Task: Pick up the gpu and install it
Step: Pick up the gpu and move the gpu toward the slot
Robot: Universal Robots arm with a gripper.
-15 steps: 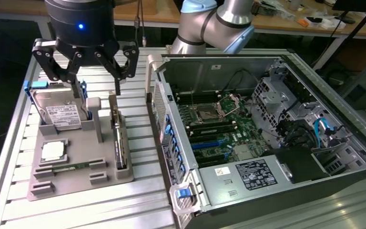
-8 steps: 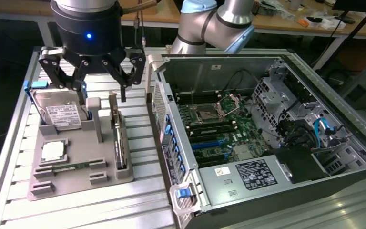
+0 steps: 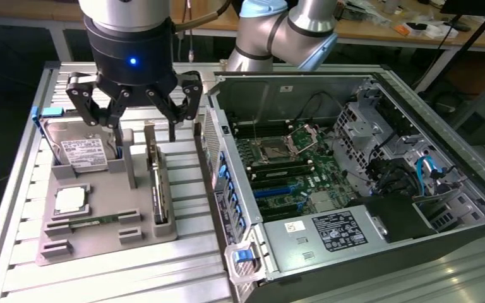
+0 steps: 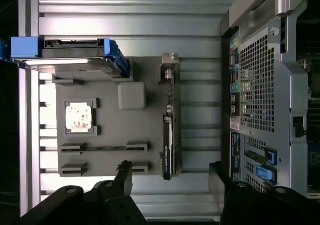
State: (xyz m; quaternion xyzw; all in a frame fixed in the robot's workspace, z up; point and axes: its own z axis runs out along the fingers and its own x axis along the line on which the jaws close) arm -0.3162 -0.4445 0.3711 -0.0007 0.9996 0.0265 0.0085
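Hand (image 4: 171, 169), fingers (image 4: 125, 174) spread wide, hovers over the edge-on gpu (image 4: 168, 130).

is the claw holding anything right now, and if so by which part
Nothing is held. The claw hangs open above the gpu, which stands on edge in the grey tray, with no grip on it.

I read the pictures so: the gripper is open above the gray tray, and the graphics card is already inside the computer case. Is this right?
Not quite. The graphics card is not inside the computer case; it stands on edge in a slot of the gray tray, as the exterior view shows. The gripper is indeed open above that tray.
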